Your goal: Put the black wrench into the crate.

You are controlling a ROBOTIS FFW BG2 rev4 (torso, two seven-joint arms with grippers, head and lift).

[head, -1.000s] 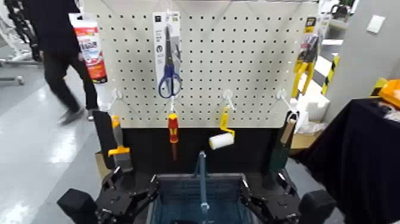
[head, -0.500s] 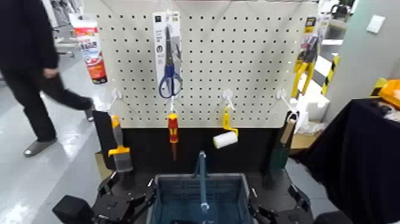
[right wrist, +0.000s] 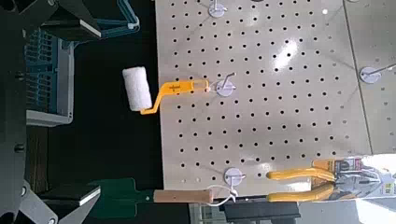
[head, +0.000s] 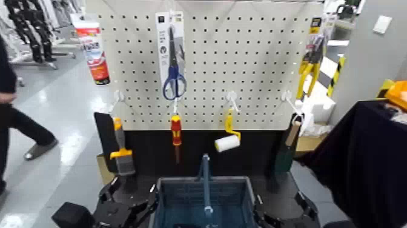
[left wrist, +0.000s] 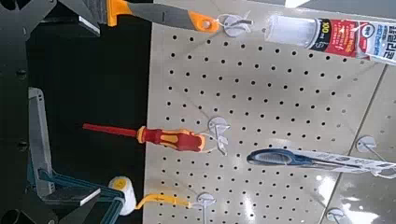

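The crate [head: 181, 182] is a blue-grey mesh basket with a tall blue handle bar [head: 206, 176]. It stands low in the middle, below the pegboard. It also shows in the left wrist view [left wrist: 42, 140] and the right wrist view [right wrist: 47, 75]. I cannot make out the black wrench in any view. My left gripper [head: 124, 209] sits just left of the crate, and my right gripper [head: 284, 215] just right of it. Each wrist view shows its own gripper [left wrist: 82, 105] [right wrist: 86, 105] with the fingers spread and nothing between them.
The pegboard [head: 254, 73] holds blue-handled scissors [head: 172, 60], a red screwdriver [head: 175, 133], a yellow paint roller [head: 227, 136], an orange-handled scraper [head: 121, 148], a green trowel [head: 286, 151], yellow pliers [head: 310, 63] and a tube [head: 94, 51]. A person [head: 12, 121] walks at the far left. A black-draped table [head: 369, 164] stands right.
Both grippers have shifted slightly. The person in the background has walked toward the left edge.
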